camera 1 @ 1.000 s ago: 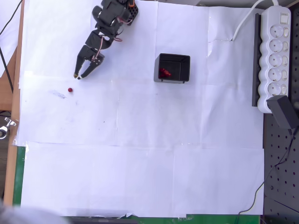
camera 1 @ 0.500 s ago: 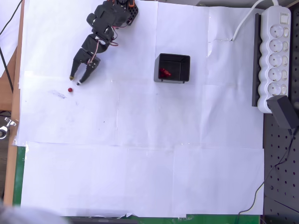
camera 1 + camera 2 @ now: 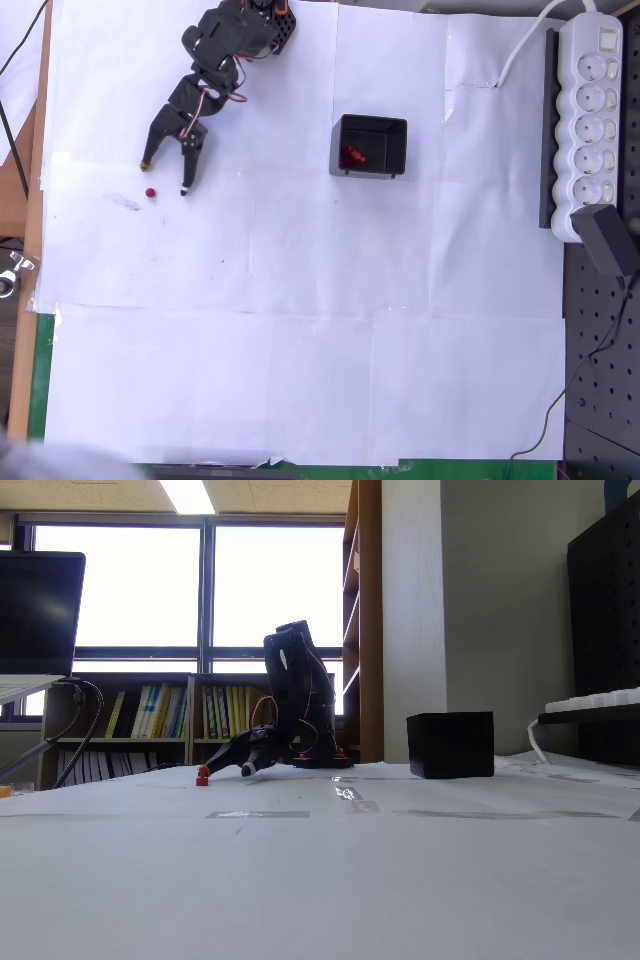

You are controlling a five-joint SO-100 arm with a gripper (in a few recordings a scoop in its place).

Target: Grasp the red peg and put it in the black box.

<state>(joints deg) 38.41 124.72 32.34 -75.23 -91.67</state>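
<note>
Since a second ago my gripper (image 3: 164, 176) has swung left and down toward the peg (image 3: 150, 193); its fingers are now spread wide, one tip (image 3: 185, 189) just right of the peg, the other above-left; peg lies on the white paper (image 3: 300, 280), ungrasped; box (image 3: 369, 147) sits well apart to the right, something red inside it.

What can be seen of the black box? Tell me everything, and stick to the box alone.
The black box is small, square and open-topped, with thin walls that look like matt plastic and a dark grey inside. It stands upright on the white paper, right of the arm in the overhead view and apart from the gripper. Something small and red lies inside, near its left wall. In the fixed view it shows as a plain dark block; nothing touches its outside.
</note>
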